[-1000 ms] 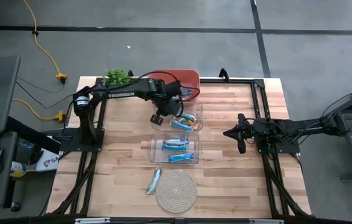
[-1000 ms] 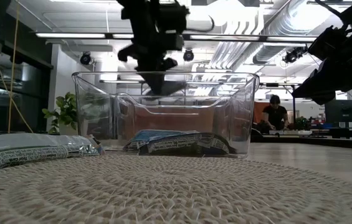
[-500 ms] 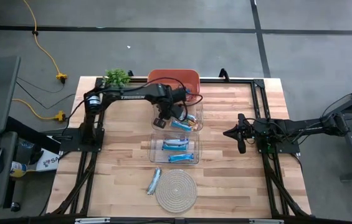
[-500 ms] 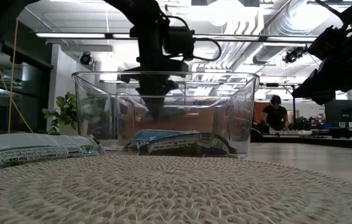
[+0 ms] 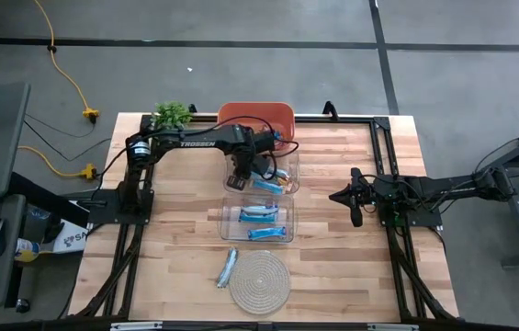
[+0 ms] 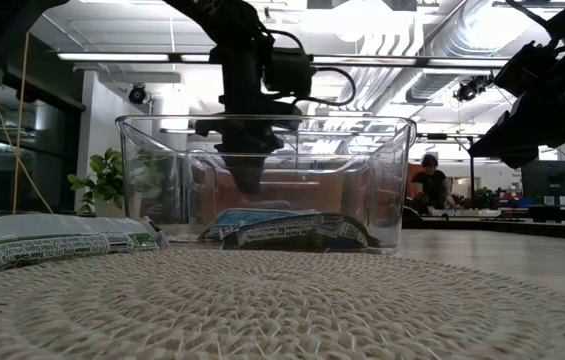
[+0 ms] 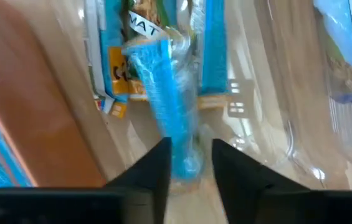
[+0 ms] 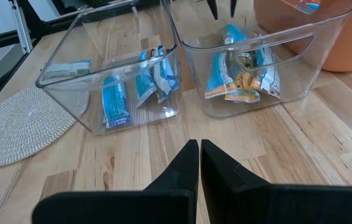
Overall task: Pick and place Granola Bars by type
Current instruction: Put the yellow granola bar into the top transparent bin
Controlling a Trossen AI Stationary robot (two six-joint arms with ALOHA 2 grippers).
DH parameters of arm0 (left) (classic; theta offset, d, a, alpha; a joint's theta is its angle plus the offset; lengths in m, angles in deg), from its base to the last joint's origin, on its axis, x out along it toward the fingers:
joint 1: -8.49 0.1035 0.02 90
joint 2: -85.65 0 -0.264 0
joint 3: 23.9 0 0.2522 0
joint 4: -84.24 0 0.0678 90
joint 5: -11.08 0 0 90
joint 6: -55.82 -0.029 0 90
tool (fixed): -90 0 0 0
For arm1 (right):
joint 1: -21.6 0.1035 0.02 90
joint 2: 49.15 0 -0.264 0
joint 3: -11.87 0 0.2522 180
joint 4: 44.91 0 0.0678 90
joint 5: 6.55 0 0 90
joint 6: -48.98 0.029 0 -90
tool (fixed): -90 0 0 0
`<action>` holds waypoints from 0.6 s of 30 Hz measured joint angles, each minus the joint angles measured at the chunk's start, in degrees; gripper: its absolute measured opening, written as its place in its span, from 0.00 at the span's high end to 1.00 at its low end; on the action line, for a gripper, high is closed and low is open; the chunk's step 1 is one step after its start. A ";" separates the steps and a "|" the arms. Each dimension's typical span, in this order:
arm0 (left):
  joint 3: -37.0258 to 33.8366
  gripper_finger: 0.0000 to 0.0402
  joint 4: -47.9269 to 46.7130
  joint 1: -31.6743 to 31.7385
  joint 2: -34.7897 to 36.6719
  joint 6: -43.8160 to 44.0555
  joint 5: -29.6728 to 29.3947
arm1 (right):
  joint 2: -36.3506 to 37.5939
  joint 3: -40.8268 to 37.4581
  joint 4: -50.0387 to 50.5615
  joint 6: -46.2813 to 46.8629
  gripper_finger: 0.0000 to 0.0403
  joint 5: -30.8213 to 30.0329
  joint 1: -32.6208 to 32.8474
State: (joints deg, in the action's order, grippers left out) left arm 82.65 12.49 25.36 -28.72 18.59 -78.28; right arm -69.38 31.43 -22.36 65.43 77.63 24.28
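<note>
The left arm reaches across from the tabletop's left edge, its left gripper [image 5: 243, 175] pointing down into the clear plastic bin nearer the far edge [image 5: 292, 176]. In the left wrist view a light blue foil-wrapped granola bar [image 7: 166, 106] lies between the parted jaws, end toward them; whether they grip it I cannot tell. The right gripper [image 5: 355, 212] waits near the right edge, jaws clenched, empty.

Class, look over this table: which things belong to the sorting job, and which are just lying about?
Part of the job:
- granola bars
- two clear bins
- orange bin
- left gripper, in the far clear bin over a blue bar

Lying about:
- rope coaster
- plant
- right gripper, waiting, shut
</note>
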 joint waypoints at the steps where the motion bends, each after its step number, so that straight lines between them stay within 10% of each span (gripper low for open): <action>1: 0.00 0.70 0.42 0.00 0.00 0.58 0.01 | 0.00 0.00 0.00 0.00 1.00 0.00 0.00; 9: 0.86 0.42 0.73 -0.81 0.00 4.37 -4.83 | 0.00 0.00 -0.02 0.00 1.00 0.00 0.00; 18: 16.72 0.48 -5.98 -0.73 1.30 17.81 -5.94 | 0.00 0.00 -0.02 0.00 1.00 0.00 0.00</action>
State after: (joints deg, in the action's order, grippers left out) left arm 99.37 6.51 24.63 -27.42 36.40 -84.22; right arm -69.38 31.43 -22.37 65.43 77.63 24.28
